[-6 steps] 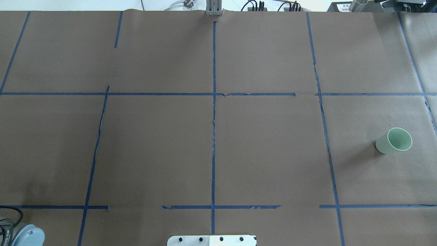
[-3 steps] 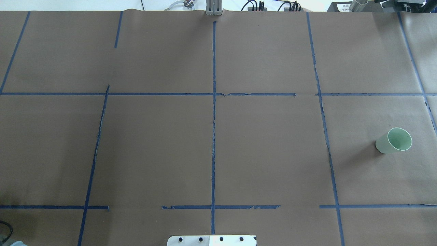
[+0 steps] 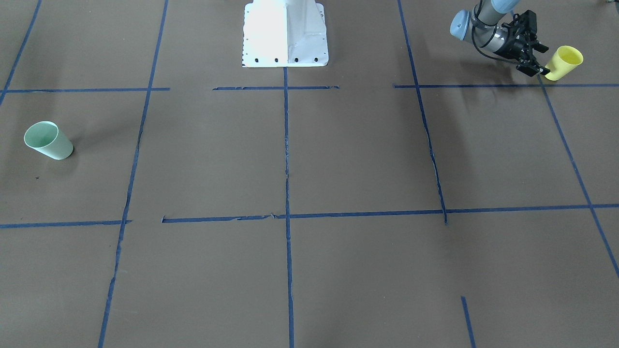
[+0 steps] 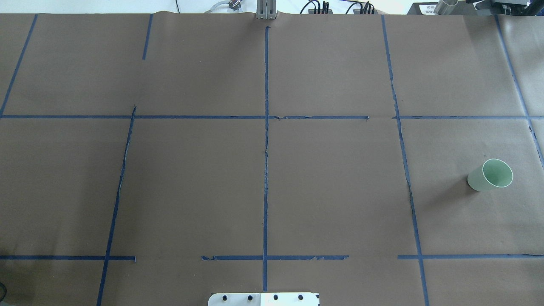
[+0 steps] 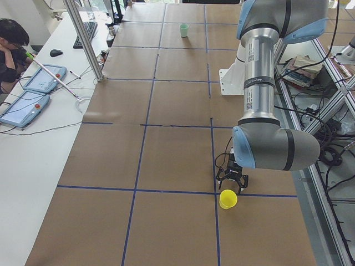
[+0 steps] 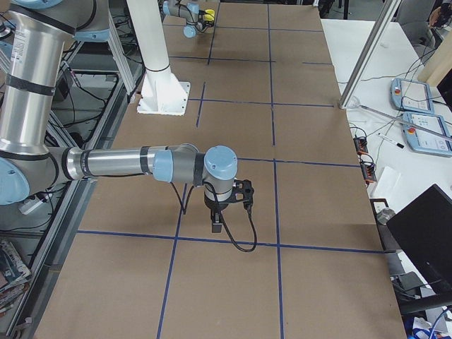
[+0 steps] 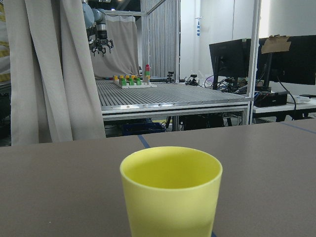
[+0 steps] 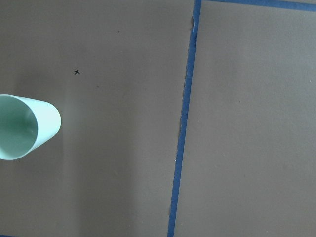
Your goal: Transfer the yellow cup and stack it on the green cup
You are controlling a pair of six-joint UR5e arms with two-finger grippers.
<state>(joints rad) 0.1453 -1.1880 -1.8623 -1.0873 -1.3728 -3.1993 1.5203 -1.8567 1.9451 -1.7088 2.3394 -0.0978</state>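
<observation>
The yellow cup [image 3: 564,61] stands upright near the table's edge on my left side. It also shows in the exterior left view [image 5: 228,198] and fills the middle of the left wrist view [image 7: 170,192]. My left gripper [image 3: 545,61] is low beside it, open, with the fingertips at the cup's side and not closed on it; it also shows in the exterior left view [image 5: 233,187]. The green cup [image 4: 491,175] stands upright far off on my right side [image 3: 47,140], at the left edge of the right wrist view [image 8: 22,127]. My right gripper [image 6: 216,224] points down; it is open.
The robot's white base plate [image 3: 285,34] sits at the table's middle near edge. Blue tape lines [image 4: 266,170] grid the brown table cover. A metal post [image 5: 83,39], teach pendants [image 5: 33,94] and a seated operator [image 5: 11,39] are on the side bench.
In the overhead view the left arm's grey-blue joint at the bottom left corner has slid out of the picture. The green cup has not moved.
</observation>
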